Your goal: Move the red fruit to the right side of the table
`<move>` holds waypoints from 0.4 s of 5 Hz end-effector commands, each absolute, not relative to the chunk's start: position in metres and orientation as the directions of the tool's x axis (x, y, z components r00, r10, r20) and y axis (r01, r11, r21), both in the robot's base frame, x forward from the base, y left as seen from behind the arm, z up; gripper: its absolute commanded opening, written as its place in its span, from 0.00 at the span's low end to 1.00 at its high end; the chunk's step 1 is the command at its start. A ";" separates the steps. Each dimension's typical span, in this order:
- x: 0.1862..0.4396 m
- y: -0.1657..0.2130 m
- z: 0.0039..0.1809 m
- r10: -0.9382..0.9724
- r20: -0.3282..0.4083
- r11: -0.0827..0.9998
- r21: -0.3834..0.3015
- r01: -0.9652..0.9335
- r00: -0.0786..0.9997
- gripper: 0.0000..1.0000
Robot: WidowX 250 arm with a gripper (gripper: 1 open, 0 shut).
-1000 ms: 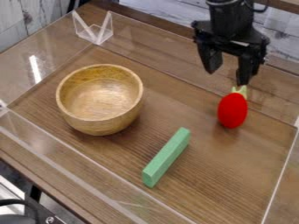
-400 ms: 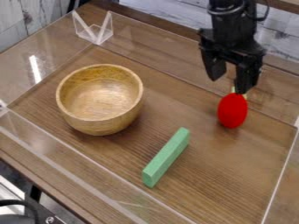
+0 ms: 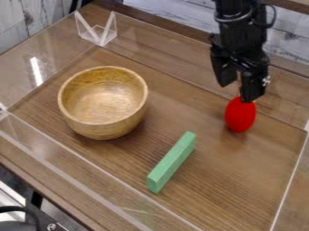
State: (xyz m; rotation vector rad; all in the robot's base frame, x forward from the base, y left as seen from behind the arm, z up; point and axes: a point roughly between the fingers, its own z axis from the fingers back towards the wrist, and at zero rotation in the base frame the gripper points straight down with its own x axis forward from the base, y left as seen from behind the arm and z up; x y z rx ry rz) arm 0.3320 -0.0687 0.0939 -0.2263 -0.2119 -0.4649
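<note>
**Open gripper just above the fruit, right part of the table**

Gripper (image 3: 241,80): black, pointing steeply down, over the right part of the table (image 3: 241,171). Fingers (image 3: 223,74) spread apart, nothing between them. The finger nearer the fruit overlaps its top in this view; contact cannot be judged from one camera.

Fruit (image 3: 241,115): small, red. It stands on the wood directly under the gripper, toward the right side and near the right acrylic wall (image 3: 290,185). Its upper end is hidden behind the fingertip. It rests on the surface, not lifted.

Bowl (image 3: 104,101): round, wooden, upright, empty as far as its inside shows. Sits on the left half of the table, well apart from the fruit.

Block (image 3: 173,161): green, long, rectangular, lying flat at a diagonal in front of the bowl and fruit, between them in left-right terms. Touches neither.

Clear acrylic walls edge the tabletop; a small clear V-shaped piece (image 3: 97,29) stands at the far left corner.

Arm enters from the top edge of the frame; only its lower part shows.
</note>
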 end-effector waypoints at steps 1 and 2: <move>0.341 -0.075 0.126 -0.367 0.338 0.897 -0.118 0.426 0.866 1.00; 0.345 -0.085 0.136 -0.328 0.360 0.915 -0.108 0.388 0.874 1.00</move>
